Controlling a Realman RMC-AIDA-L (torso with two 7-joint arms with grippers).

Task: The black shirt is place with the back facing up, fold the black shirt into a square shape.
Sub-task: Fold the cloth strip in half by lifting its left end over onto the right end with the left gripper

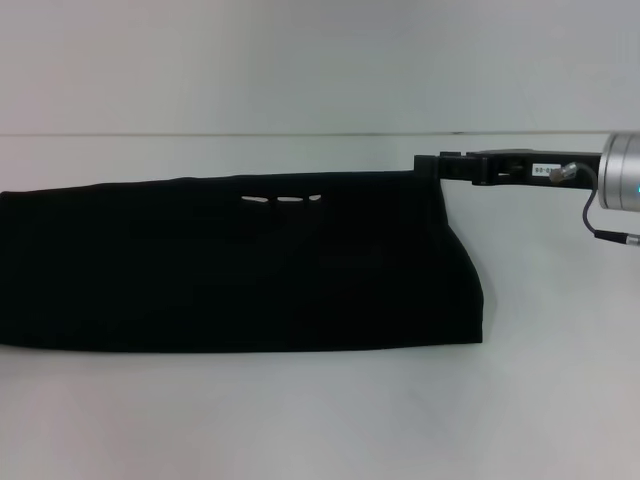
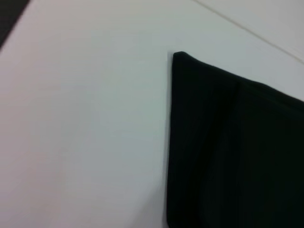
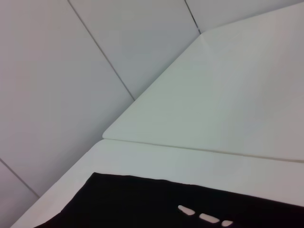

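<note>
Jaws unreadable on right gripper [image 1: 425, 163] above black shirt [image 1: 250, 265] far corner, white table [image 1: 320, 420]

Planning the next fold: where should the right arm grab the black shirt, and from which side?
Judging by its pose, the far right corner of the black shirt. It lies as a long flat band, and the right gripper is already above that corner. Come in from the right, low over the white table, pinching the edge.

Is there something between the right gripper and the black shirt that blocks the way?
Nothing visible does. In the head view the right gripper is already above the far right corner of the shirt, clear of the white table. No other object lies near it.
</note>
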